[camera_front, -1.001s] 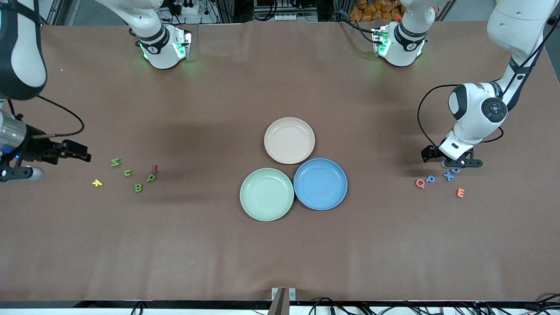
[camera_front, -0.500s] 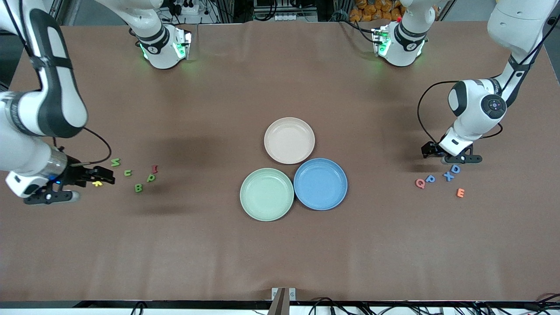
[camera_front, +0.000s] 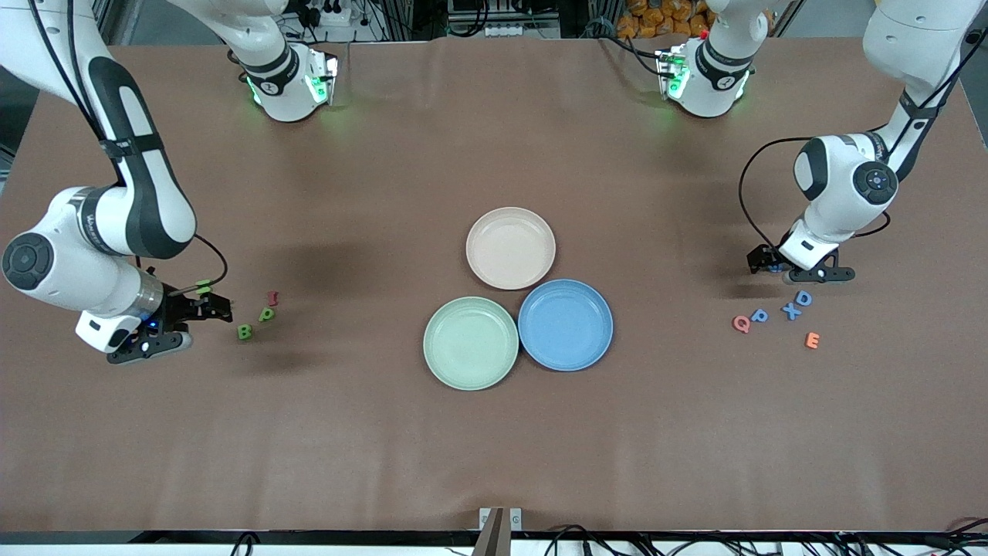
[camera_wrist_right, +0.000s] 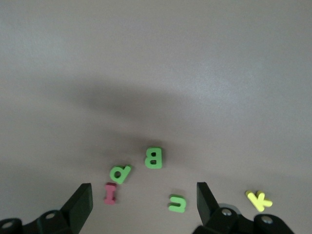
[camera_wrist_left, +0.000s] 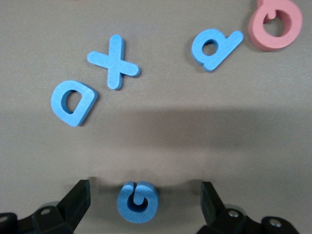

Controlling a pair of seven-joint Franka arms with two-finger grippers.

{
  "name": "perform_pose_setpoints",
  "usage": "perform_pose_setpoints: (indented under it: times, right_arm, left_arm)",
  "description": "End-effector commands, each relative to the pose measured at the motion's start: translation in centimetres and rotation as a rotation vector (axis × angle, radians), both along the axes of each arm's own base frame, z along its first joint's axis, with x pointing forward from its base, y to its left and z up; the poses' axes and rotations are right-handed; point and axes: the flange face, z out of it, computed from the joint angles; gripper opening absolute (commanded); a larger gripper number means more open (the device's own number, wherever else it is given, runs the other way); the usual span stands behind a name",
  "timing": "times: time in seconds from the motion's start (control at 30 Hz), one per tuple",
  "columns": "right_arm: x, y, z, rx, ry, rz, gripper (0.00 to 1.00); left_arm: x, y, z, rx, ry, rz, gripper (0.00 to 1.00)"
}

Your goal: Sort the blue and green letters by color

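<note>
Left gripper (camera_wrist_left: 141,197) gapes wide around the blue G (camera_wrist_left: 137,201), not yet clamped; right gripper (camera_wrist_right: 144,202) hangs open and empty over the green C (camera_wrist_right: 177,203)

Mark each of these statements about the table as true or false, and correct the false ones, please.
1. The blue plate already holds a blue letter. False: all three plates hold nothing.
2. The left gripper has its jaws open on either side of the blue G. True.
3. The green plate touches the blue plate. True.
4. The pink Q lies among the green letters. False: it lies beside the blue P, toward the left arm's end.
5. The right gripper holds the green B. False: its jaws are open and the B lies on the table.
</note>
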Motion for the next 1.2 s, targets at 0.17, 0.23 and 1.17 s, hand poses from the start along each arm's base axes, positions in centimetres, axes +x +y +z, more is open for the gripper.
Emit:
perform_pose_setpoints:
  times: [0.17, 0.23, 1.17]
  right_arm:
    - [-0.9, -0.5, -4.3, -0.015, -0.054, 0.059, 0.92]
    - [-0.9, -0.4, -5.2, -0.017, -0.048, 0.064, 0.91]
    - [-2.8, -0.1, -9.5, -0.015, -0.054, -0.092, 0.65]
  left_arm:
    - [-0.9, 0.7, 0.5, 0.013, -0.01, -0.011, 1.0]
    - [-1.0, 0.7, 0.4, 0.012, -0.007, -0.011, 1.0]
    - [-0.8, 0.5, 0.5, 0.013, -0.01, -0.014, 0.03]
